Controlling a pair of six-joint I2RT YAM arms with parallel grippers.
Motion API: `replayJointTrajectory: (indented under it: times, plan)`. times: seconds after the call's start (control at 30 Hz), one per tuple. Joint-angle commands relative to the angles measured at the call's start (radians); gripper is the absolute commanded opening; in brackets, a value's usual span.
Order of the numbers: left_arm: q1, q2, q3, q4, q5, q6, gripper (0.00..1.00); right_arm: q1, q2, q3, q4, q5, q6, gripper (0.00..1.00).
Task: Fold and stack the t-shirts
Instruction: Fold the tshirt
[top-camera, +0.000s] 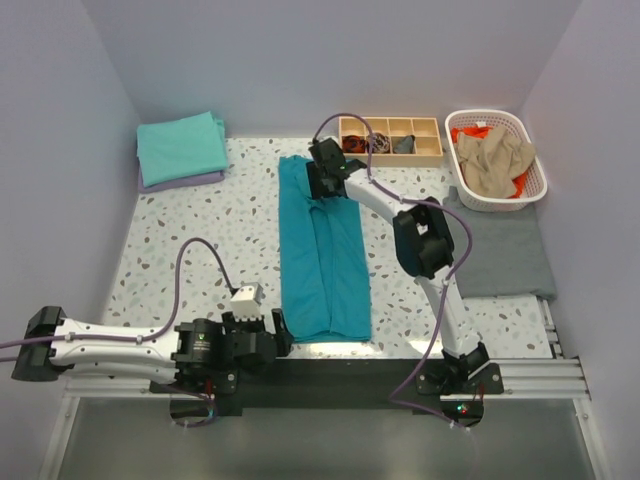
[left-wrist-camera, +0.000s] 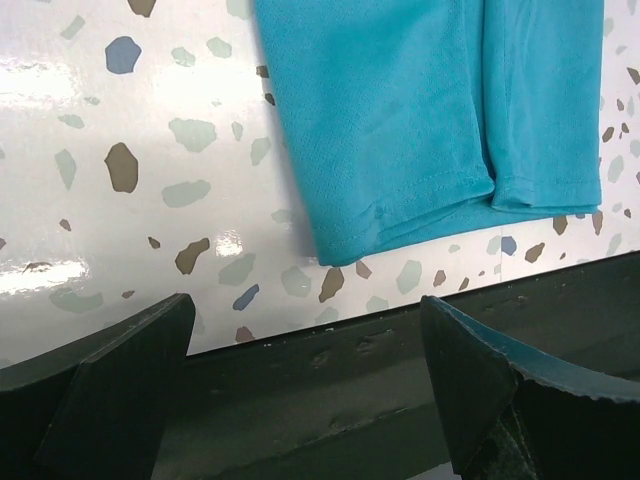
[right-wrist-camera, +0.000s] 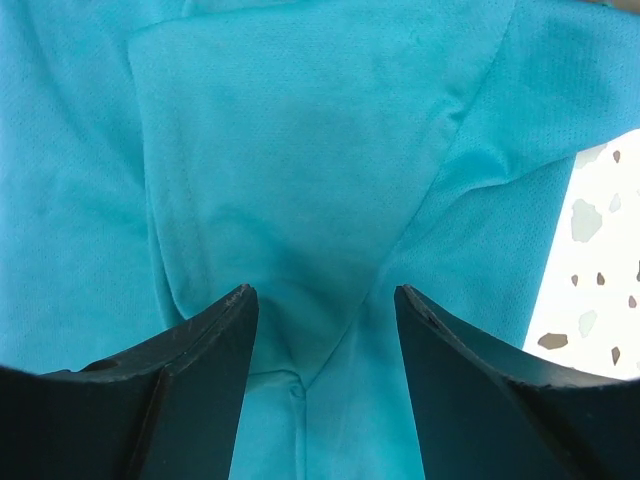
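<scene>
The deep teal t-shirt (top-camera: 322, 250) lies at the middle of the speckled table (top-camera: 200, 230), folded lengthwise into a long strip that runs from 12 o'clock down to 6 o'clock, its hem near the table's near edge. The left gripper (top-camera: 278, 330) sits low at about 7 o'clock from the strip's middle, just beside the hem's left corner and apart from it; in its wrist view the left gripper (left-wrist-camera: 305, 340) stands wide, nothing between its fingers (left-wrist-camera: 110, 390), and the hem corner of the shirt (left-wrist-camera: 420, 110) lies on the table ahead toward 1 o'clock. The right gripper (top-camera: 325, 175) is at the strip's 12 o'clock end, over the fabric; its wrist view shows the pincer (right-wrist-camera: 320, 330) parted, with teal cloth (right-wrist-camera: 300, 150) filling the gap and creases running to a point between the fingertips, though whether the tips press on the cloth cannot be told. At 10 o'clock on the table a folded aqua-green shirt (top-camera: 182, 148) rests on a lavender shirt (top-camera: 180, 183). At 2 o'clock a white basket (top-camera: 490, 114) holds a crumpled tan shirt (top-camera: 492, 160) over an orange shirt (top-camera: 470, 132). A wooden tray (top-camera: 392, 158) stands at 1 o'clock, and a grey mat (top-camera: 505, 255) lies at 3 o'clock.
</scene>
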Motion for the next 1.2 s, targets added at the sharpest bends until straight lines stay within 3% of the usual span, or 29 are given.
replayJointTrajectory:
  times: [0.0,0.1,0.27,0.47,0.73,1.0,1.17]
  plan:
    - [-0.007,-0.02,-0.012,-0.03,-0.068,-0.037,1.0,0.03,-0.071,-0.032,0.01,0.016,-0.051,0.62]
    - [-0.005,-0.003,-0.004,-0.018,-0.074,-0.025,1.0,0.034,-0.094,-0.07,0.01,0.005,-0.057,0.62]
    - [-0.005,0.043,0.02,-0.021,-0.071,-0.014,1.0,0.034,-0.016,0.033,-0.056,-0.027,-0.068,0.62]
    - [-0.005,0.043,0.009,-0.004,-0.07,-0.022,1.0,0.065,-0.043,-0.066,-0.011,-0.039,-0.097,0.63]
    - [-0.005,0.058,0.008,0.013,-0.063,-0.01,1.0,0.065,-0.053,-0.074,-0.08,-0.042,-0.096,0.62]
    - [-0.005,0.066,0.028,0.005,-0.094,-0.006,1.0,0.065,-0.295,-0.217,0.093,0.033,-0.159,0.63]
    - [-0.005,0.079,0.034,0.018,-0.103,0.003,1.0,0.059,-0.465,-0.338,0.035,0.095,-0.139,0.63]
